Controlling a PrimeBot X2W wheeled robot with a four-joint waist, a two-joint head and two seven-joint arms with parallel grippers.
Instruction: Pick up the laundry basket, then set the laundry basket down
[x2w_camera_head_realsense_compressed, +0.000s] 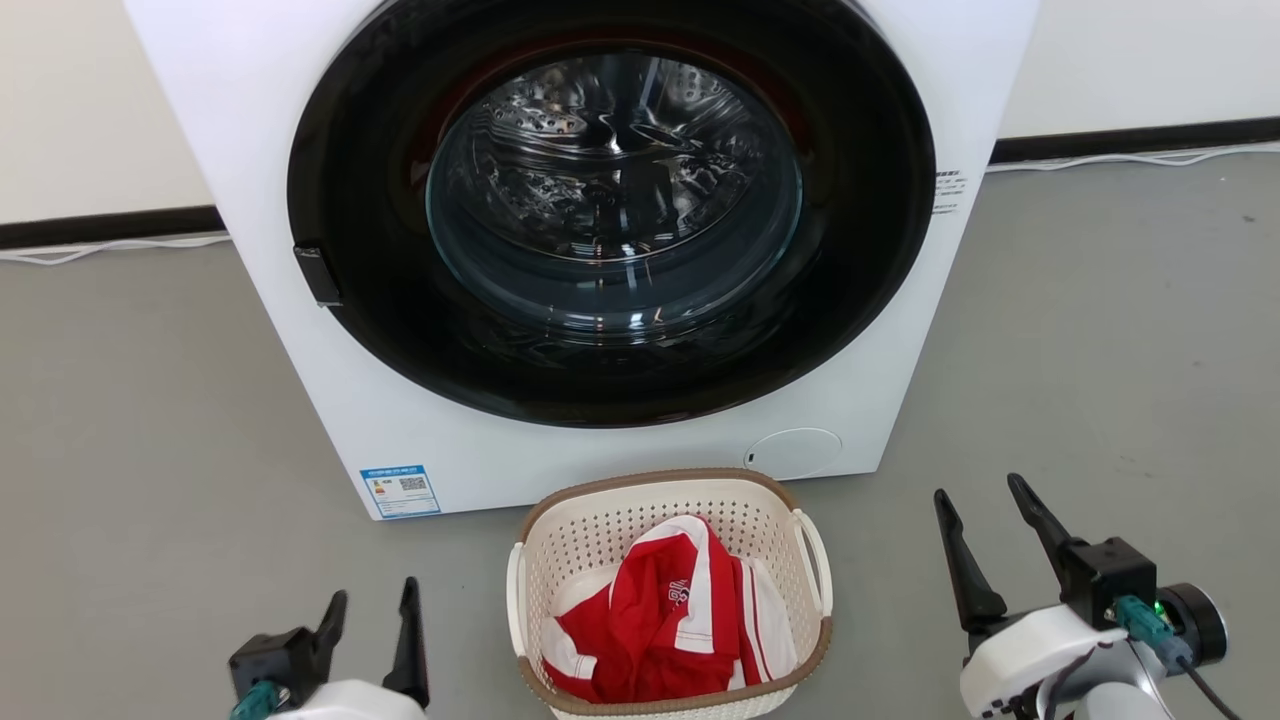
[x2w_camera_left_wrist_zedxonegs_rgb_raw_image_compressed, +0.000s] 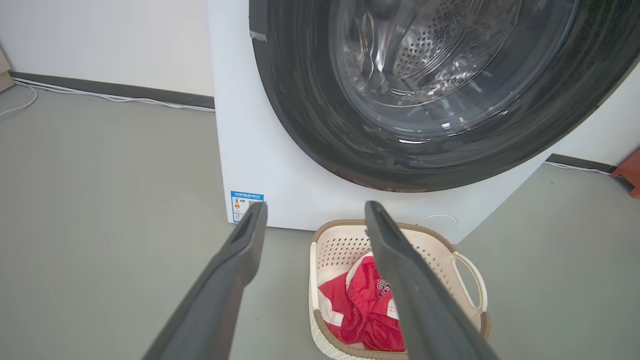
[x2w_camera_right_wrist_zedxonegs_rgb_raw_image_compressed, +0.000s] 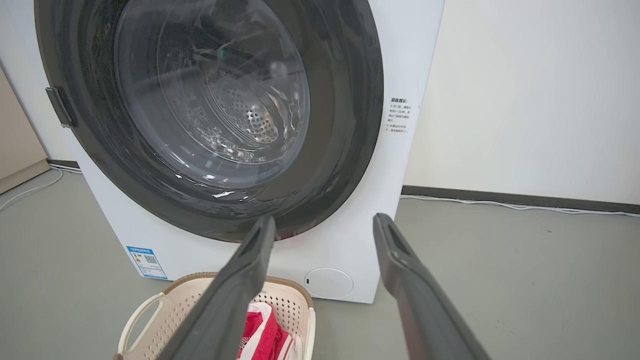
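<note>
The laundry basket (x2w_camera_head_realsense_compressed: 600, 530), cream-white and perforated with a brown rim and white loop handles, stands on the grey floor just before the washing machine. A red and white garment (x2w_camera_head_realsense_compressed: 665, 620) lies in it. My left gripper (x2w_camera_head_realsense_compressed: 372, 600) hangs open to the basket's left, apart from it, with nothing between its fingers. Open too, my right gripper (x2w_camera_head_realsense_compressed: 985, 505) is off to the basket's right. The left wrist view has the basket (x2w_camera_left_wrist_zedxonegs_rgb_raw_image_compressed: 345, 245) partly behind my right-hand finger (x2w_camera_left_wrist_zedxonegs_rgb_raw_image_compressed: 400, 270). In the right wrist view the basket (x2w_camera_right_wrist_zedxonegs_rgb_raw_image_compressed: 175, 310) sits at the lower left, beside the gripper (x2w_camera_right_wrist_zedxonegs_rgb_raw_image_compressed: 325, 225).
A white front-loading washing machine (x2w_camera_head_realsense_compressed: 500, 460) with a shut round dark door (x2w_camera_head_realsense_compressed: 610, 210) rises right behind the basket. Grey floor (x2w_camera_head_realsense_compressed: 150, 480) spreads to both sides. A white cable (x2w_camera_head_realsense_compressed: 100, 250) runs along the dark skirting at the wall.
</note>
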